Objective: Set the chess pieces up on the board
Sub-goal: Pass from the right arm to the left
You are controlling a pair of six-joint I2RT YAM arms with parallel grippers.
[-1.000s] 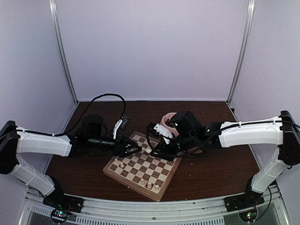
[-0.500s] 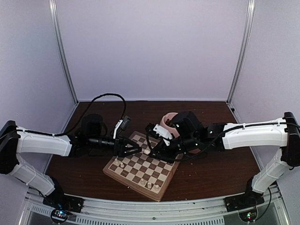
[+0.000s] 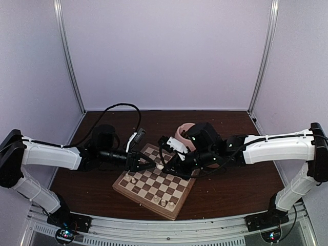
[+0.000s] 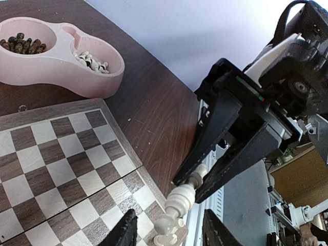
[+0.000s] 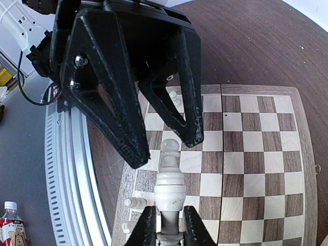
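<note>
The right gripper (image 5: 170,228), at the bottom centre of its own wrist view, is clamped on the base of one tall cream chess piece (image 5: 169,187), holding it out above the board (image 5: 256,169). The left gripper (image 4: 169,234) faces it head-on. Its jaws are set apart on either side of the piece's head, near it but not visibly touching.

The board below is mostly bare. A few small cream pieces (image 5: 134,202) stand near its edge at lower left. In the left wrist view, a pink bowl (image 4: 77,77) sits at upper left on the dark table (image 4: 154,102), just beyond the board. It has cream figures in one hollow and dark ones in the other.

This looks like a hand-over between grippers. Next, the left jaws would need to close firmly on the piece before the right lets go.
</note>
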